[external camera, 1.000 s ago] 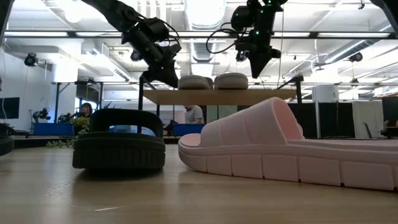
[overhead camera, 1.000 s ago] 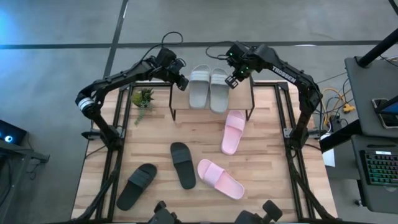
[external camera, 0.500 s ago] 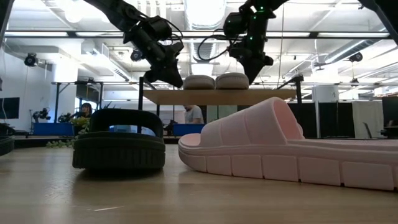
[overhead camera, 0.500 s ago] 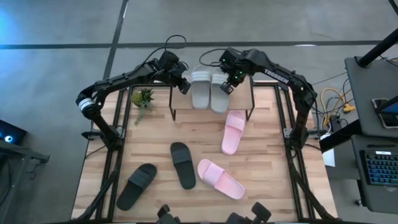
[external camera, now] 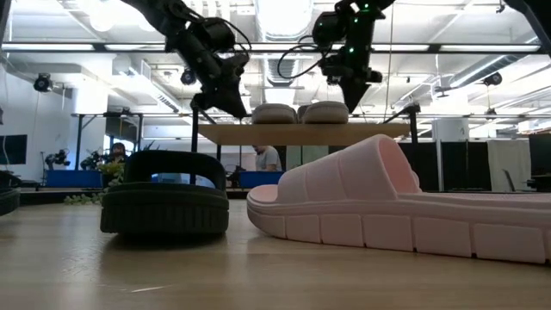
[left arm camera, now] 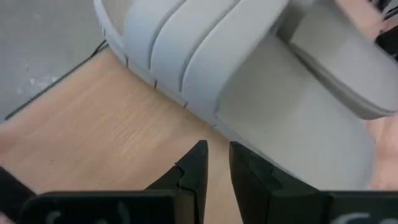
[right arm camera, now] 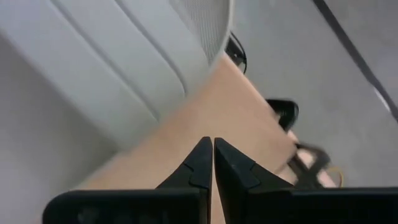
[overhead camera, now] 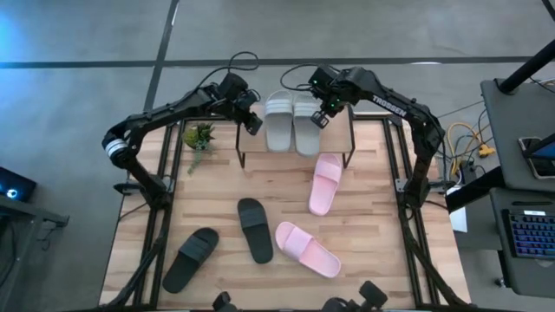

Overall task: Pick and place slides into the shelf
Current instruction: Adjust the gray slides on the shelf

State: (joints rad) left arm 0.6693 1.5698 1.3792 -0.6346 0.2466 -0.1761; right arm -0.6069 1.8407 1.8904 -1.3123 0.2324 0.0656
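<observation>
Two light grey slides (overhead camera: pixel 277 121) (overhead camera: pixel 305 126) lie side by side on their soles on the shelf (overhead camera: pixel 338 137), at the table's far edge. My left gripper (overhead camera: pixel 251 124) is shut just left of the left grey slide (left arm camera: pixel 249 81), above the wooden board (left arm camera: pixel 124 124). My right gripper (overhead camera: pixel 319 117) is shut just right of the right grey slide (right arm camera: pixel 112 68), over the board (right arm camera: pixel 186 137). In the low view both grippers (external camera: pixel 238 112) (external camera: pixel 353 103) flank the pair (external camera: pixel 300 112). Two pale pink slides (overhead camera: pixel 325 184) (overhead camera: pixel 308 250) and two black slides (overhead camera: pixel 255 230) (overhead camera: pixel 191 258) lie on the table.
A small green plant (overhead camera: pixel 199 136) stands left of the shelf, under my left arm. The shelf's thin black legs (overhead camera: pixel 240 160) stand on the table's far part. The pink slide (external camera: pixel 396 207) and black slide (external camera: pixel 164 202) fill the low view's foreground. Bare wood shows along the table's left and right sides.
Both grippers closed in on the grey pair from either side and then eased back a little, the left one toward the table's left, the right one toward its right and up. The grey slides stay side by side on the shelf.
</observation>
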